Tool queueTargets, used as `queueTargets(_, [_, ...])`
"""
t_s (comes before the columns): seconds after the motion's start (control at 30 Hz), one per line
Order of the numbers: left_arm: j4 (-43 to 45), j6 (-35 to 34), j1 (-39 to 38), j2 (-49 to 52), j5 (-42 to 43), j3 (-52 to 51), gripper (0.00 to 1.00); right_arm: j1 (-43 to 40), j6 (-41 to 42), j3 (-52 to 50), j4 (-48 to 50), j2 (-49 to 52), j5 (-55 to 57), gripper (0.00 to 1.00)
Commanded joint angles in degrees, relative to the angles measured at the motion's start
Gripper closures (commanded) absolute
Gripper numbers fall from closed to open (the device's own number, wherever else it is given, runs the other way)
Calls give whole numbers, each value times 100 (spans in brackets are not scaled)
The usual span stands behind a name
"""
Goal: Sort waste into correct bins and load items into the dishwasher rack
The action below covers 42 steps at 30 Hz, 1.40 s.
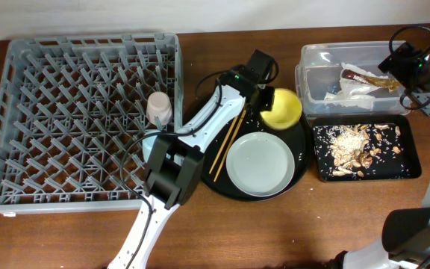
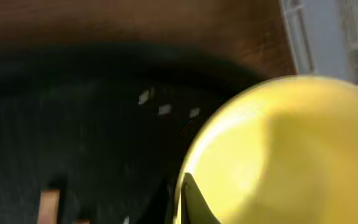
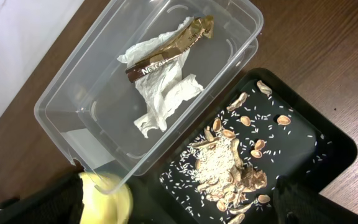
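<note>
My left gripper (image 1: 263, 91) is shut on the rim of the yellow bowl (image 1: 283, 108), with one finger inside the bowl (image 2: 194, 202). It holds the bowl tilted over the round black tray's far edge. The yellow bowl (image 2: 291, 155) fills the lower right of the left wrist view. The grey-white plate (image 1: 260, 164) and the chopsticks (image 1: 226, 142) lie on that tray. The pink cup (image 1: 159, 107) stands in the grey rack (image 1: 58, 112). My right gripper (image 3: 173, 208) is open and empty above the clear tub (image 3: 104, 118), which holds a napkin (image 3: 163, 99) and the wrapper (image 3: 166, 53). Food scraps (image 3: 229, 165) lie in the shallow black tray (image 3: 316, 137).
The round black tray (image 1: 301, 153) sits between the rack and the two bins. The clear tub (image 1: 319, 75) stands behind the shallow black tray (image 1: 413, 161) at the right. My left arm (image 1: 192, 142) reaches across the rack's front right corner.
</note>
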Motion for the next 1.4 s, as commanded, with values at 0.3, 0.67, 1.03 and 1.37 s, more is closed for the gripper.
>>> queueTargets(0.3, [-2208, 841, 1113, -1325, -2234, 1585, 99, -13, 26, 11, -2, 11, -11, 2])
queueTargets(0.67, [-420, 2931, 1733, -1574, -6242, 74, 100, -9, 26, 11, -2, 11, -11, 2])
queueTargets(1.03, [1738, 3926, 1836, -1574, -6859, -1587, 100, -9, 26, 11, -2, 11, -11, 2])
queueTargets(1.37, [2155, 3930, 2052, -1574, -6865, -1838, 100, -9, 28, 11, -2, 11, -11, 2])
